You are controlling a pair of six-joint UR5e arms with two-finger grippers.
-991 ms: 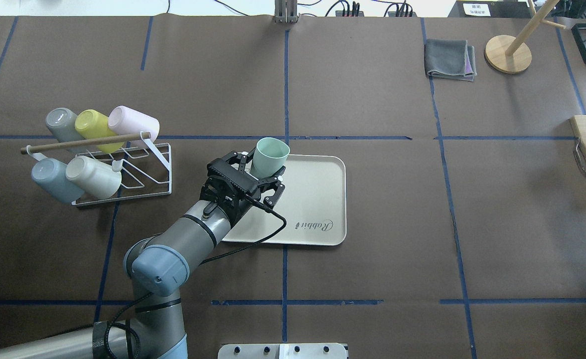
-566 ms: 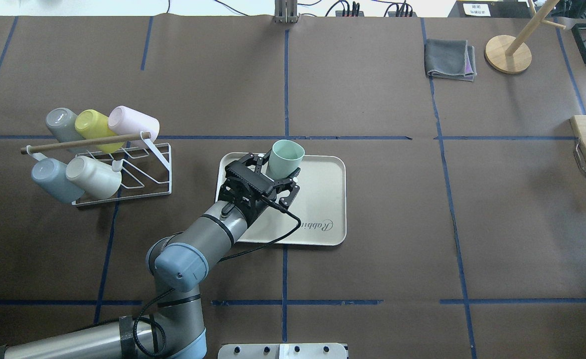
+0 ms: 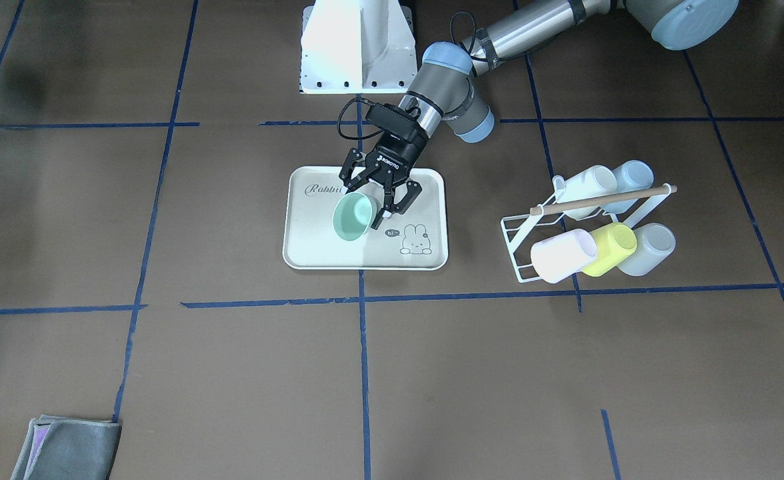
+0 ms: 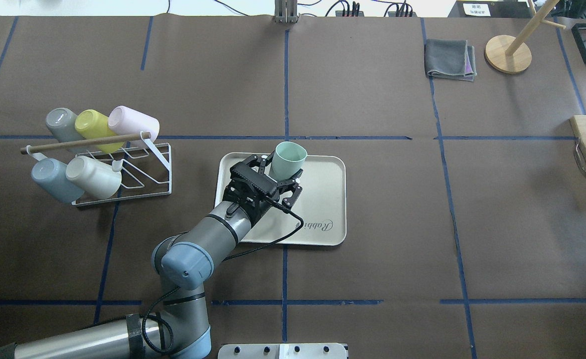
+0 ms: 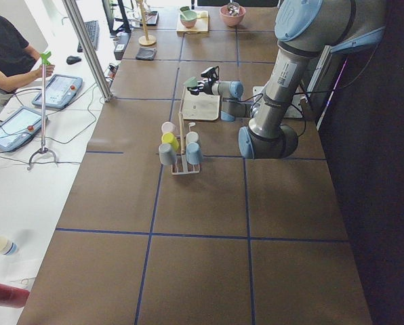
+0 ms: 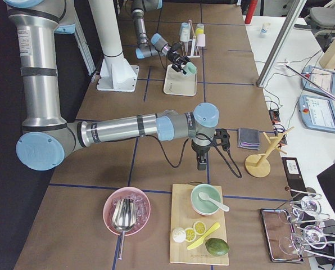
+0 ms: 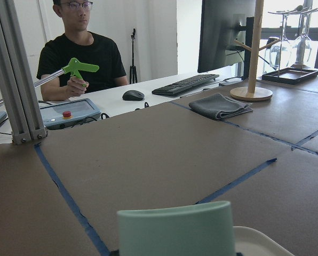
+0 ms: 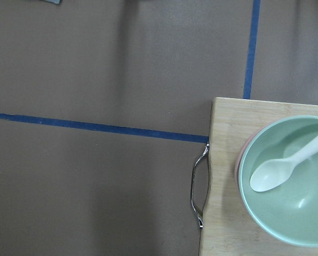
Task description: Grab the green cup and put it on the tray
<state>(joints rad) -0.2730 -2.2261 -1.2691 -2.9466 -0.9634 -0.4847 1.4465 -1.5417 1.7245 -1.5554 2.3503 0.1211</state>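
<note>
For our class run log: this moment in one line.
left jaws: shut on green cup | green cup: tilted, over tray | release: not yet

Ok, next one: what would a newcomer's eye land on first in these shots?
First, the left claw gripping the green cup, held tilted over the far half of the cream tray near the table's middle. Next, the white wire rack on the robot's left, loaded with five pastel cups propped at a slant.
</note>
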